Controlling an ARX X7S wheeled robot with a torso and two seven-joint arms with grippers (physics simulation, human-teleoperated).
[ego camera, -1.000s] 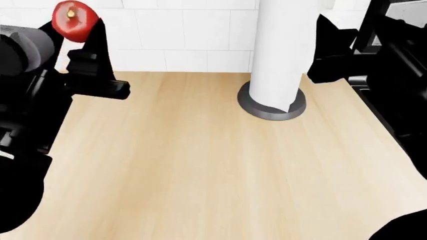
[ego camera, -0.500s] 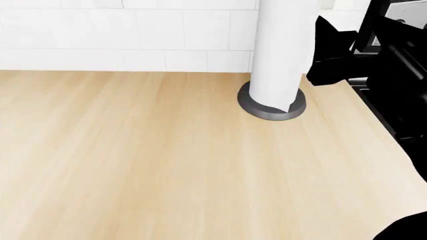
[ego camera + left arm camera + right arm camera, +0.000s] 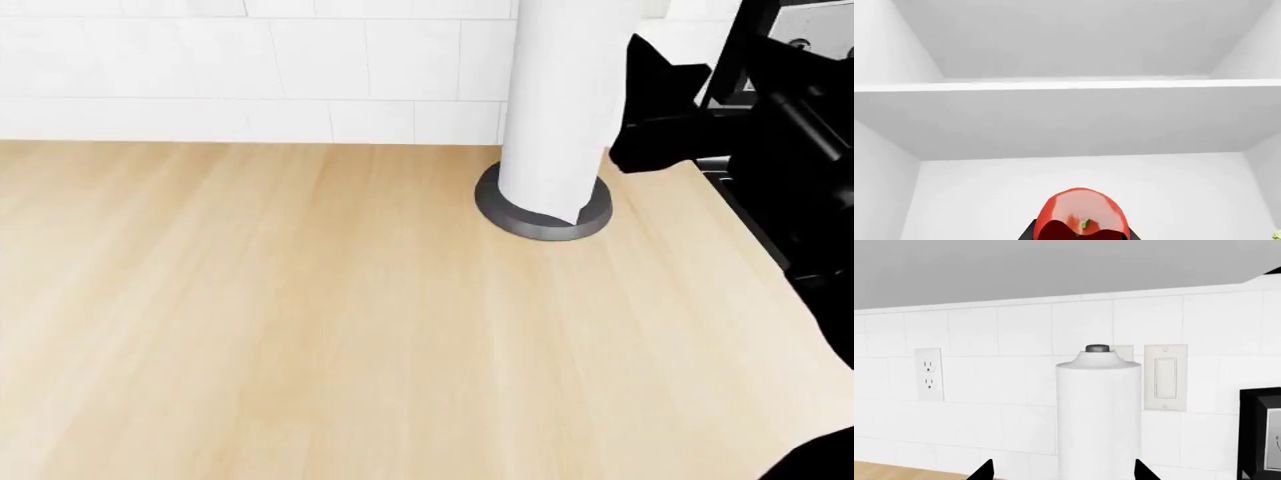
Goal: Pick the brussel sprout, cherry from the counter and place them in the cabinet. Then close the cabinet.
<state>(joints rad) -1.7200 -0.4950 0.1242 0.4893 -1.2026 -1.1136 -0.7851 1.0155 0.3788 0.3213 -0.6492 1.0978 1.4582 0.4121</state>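
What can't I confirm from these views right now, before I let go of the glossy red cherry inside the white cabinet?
- Left gripper fingers: in the left wrist view the glossy red cherry covers them, and the picture's edge cuts them off.
- Pale green brussel sprout: only a green speck at the edge; identity unclear.
- Cabinet door: in no view.
- Left arm: absent from the head view.
- Right gripper: only two dark tips show before the white paper towel roll.
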